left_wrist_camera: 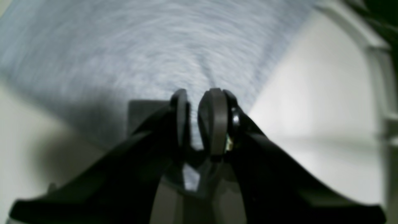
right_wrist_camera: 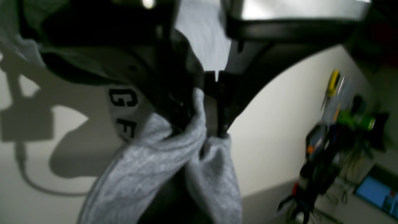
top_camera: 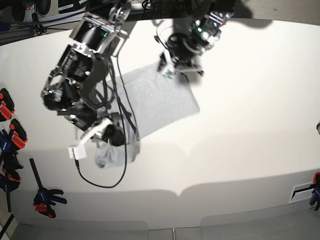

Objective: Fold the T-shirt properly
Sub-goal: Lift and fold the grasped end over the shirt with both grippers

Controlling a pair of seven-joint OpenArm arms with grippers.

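Observation:
The light grey T-shirt (top_camera: pixel 155 100) lies partly spread on the white table (top_camera: pixel 240 125), its lower end bunched and lifted. In the base view my left gripper (top_camera: pixel 172 70) sits at the shirt's far corner. The left wrist view shows that gripper (left_wrist_camera: pixel 197 93) with its jaws nearly together, grey cloth (left_wrist_camera: pixel 155 46) pinched between them and a crease running off the tips. My right gripper (right_wrist_camera: pixel 203 127) is shut on a gathered fold of the shirt (right_wrist_camera: pixel 155 165), which hangs down from it. Black letters (right_wrist_camera: pixel 122 98) show on the cloth behind. In the base view the right gripper (top_camera: pixel 117 136) is at the bunched near end.
A black cable (top_camera: pixel 100 180) hangs in a loop from the white mount on my right gripper. Several clamps (top_camera: pixel 47 197) lie along the left edge, and hand tools (right_wrist_camera: pixel 335 130) are beyond the table edge in the right wrist view. A frame rail (left_wrist_camera: pixel 376 62) runs along the table's side.

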